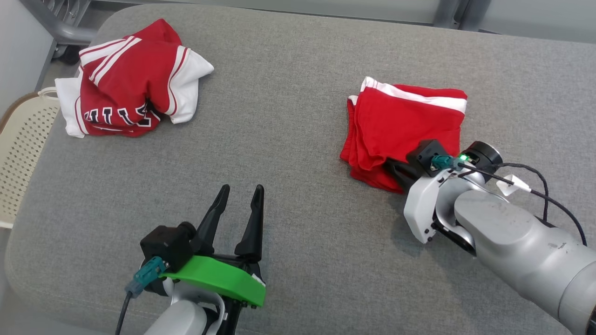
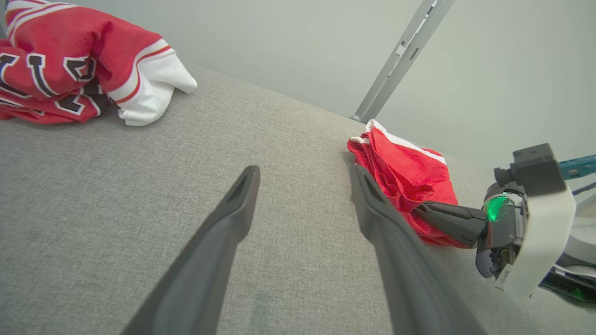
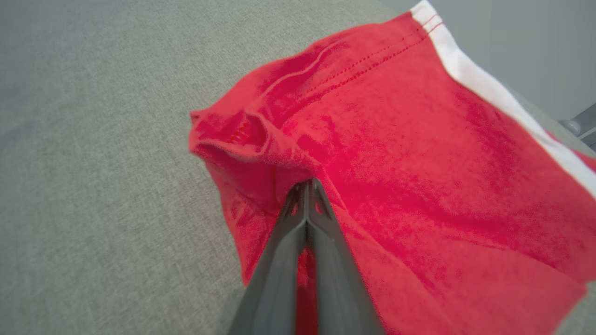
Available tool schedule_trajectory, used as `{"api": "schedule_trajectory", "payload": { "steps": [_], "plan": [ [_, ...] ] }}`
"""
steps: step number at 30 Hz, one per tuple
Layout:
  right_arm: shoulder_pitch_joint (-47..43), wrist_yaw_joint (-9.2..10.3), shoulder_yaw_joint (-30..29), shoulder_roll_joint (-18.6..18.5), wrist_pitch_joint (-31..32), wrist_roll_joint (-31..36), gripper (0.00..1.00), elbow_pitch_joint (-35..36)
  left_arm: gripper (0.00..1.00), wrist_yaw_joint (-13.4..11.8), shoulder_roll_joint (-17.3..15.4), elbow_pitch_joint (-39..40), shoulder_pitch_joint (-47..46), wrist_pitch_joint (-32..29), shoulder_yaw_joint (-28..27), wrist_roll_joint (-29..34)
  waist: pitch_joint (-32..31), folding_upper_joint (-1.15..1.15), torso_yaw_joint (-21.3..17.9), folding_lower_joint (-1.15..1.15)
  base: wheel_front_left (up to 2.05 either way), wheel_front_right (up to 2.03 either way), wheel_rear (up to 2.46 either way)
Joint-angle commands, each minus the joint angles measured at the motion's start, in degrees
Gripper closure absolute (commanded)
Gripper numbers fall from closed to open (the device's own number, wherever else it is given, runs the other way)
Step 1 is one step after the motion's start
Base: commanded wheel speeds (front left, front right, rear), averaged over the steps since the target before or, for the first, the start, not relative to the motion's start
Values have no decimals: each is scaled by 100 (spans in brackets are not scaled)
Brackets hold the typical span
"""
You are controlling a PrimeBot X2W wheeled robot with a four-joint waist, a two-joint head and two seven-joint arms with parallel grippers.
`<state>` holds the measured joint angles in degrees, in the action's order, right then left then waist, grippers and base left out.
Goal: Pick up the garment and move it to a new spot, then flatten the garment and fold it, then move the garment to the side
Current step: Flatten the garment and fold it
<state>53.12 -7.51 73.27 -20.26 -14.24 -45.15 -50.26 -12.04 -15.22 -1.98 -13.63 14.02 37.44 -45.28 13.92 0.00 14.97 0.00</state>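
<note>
The garment (image 1: 405,121) is a folded red piece with a white stripe, lying on the right of the grey padded surface (image 1: 288,153). My right gripper (image 1: 396,170) is at its near edge, shut on a fold of the red cloth; the right wrist view shows the fingertips (image 3: 307,186) pressed together with the garment (image 3: 396,153) bunched around them. The left wrist view shows the garment (image 2: 405,172) with the right gripper (image 2: 419,210) at its edge. My left gripper (image 1: 242,190) hovers open over bare surface at the near centre, holding nothing, its fingers (image 2: 233,209) spread wide.
A crumpled red and white jersey (image 1: 130,79) with black lettering lies at the far left, and the left wrist view shows the jersey (image 2: 70,60) too. A beige perforated basket (image 1: 23,149) stands off the left edge. A grey metal frame (image 2: 400,56) rises behind the surface.
</note>
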Motion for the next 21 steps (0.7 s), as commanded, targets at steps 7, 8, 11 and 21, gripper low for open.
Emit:
{"api": "schedule_trajectory", "payload": {
  "steps": [7,8,11,21],
  "plan": [
    [-419,4,22,87,-17,351,100,281,0,-27,-50,11,-12,32,-46,24,-66,0,-91,0,0,0,0],
    [-463,4,20,93,10,403,100,273,0,-29,-51,12,-12,32,-46,24,-66,0,-103,0,0,0,0],
    [-581,4,22,175,19,471,100,247,0,-23,-55,9,-35,32,-46,19,-68,0,-132,0,0,0,0],
    [-485,4,20,277,-65,525,100,511,0,-55,-102,-27,27,32,-72,-18,-236,0,-260,0,0,0,0]
  ]
}}
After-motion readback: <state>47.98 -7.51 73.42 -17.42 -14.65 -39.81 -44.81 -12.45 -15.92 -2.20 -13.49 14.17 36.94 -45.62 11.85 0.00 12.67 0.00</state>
